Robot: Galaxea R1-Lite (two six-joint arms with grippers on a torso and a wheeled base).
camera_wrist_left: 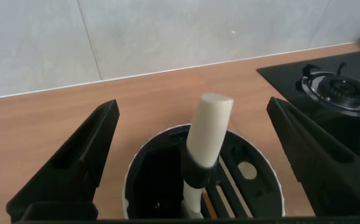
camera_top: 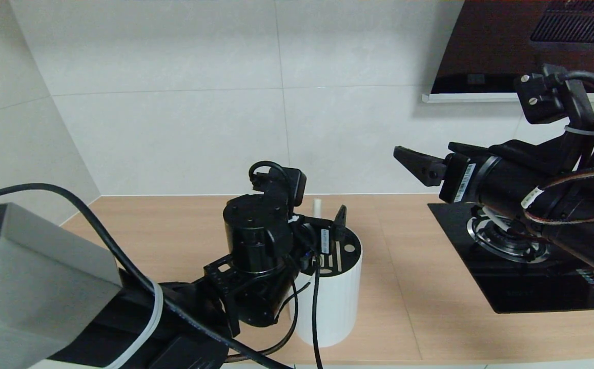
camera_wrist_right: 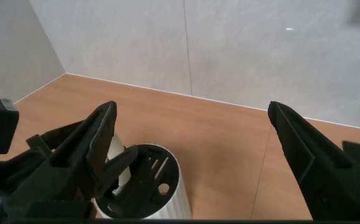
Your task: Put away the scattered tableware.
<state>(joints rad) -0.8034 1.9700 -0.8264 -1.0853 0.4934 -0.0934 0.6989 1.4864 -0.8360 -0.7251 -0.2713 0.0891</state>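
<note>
Left end effector [camera_wrist_left: 192,106] spread astride handle [camera_wrist_left: 209,127]

Bright, even light, seemingly overhead.

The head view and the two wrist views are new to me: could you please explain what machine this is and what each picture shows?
This is a two-armed robot on a wheeled base. Each arm ends in a gripper, a two-fingered clamp. The wide picture comes from a camera on its head, looking down at a wooden countertop. The other two come from cameras on the wrists, each looking out between that arm's own dark fingers.

On the countertop stands a white cylindrical holder with a black slotted top. A utensil with a white handle stands upright in it. Beside it, on the robot's right, is a black gas hob.

The left gripper hangs over the holder, open, with a finger on each side of the handle and touching nothing. The right gripper is raised over the hob side, open and empty.
</note>
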